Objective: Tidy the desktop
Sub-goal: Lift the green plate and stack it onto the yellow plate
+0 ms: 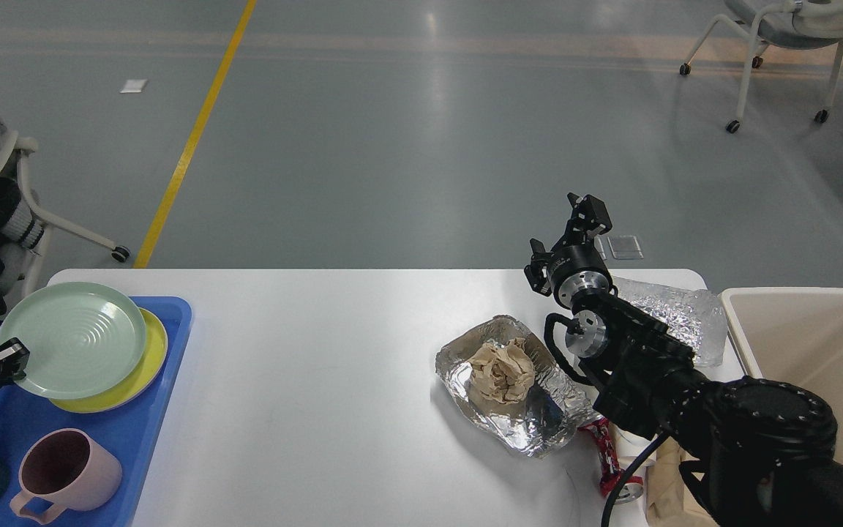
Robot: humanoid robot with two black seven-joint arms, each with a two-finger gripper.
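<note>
— Largest first?
— White desktop (334, 380), filling the lower half of the view, rounded far corners showing. Then beige bin (817, 351) off its right end, and blue tray (136, 439) lying on its left end.

— On the tray?
— Pale green plate (70, 340) riding over a yellow plate (140, 366), offset to the left and seemingly tilted. Pink mug (70, 472) nearer the front edge, handle to the front left.

— Left gripper?
— Left gripper (8, 359) at the green plate's left rim, closed on it as far as can be told; mostly cut by the view's edge.

— And the right side?
— Right gripper (588, 212) raised past the far table edge, fingers small and end-on; open or closed, cannot tell. Holding nothing visible.

— Smaller bits?
— Crumpled foil tray (524, 417) right of centre, brown paper wad (500, 369) sitting inside. Clear bubble-textured wrap (674, 307) behind the arm, beside the bin. Crushed red can just right of the foil, partly under the arm.
</note>
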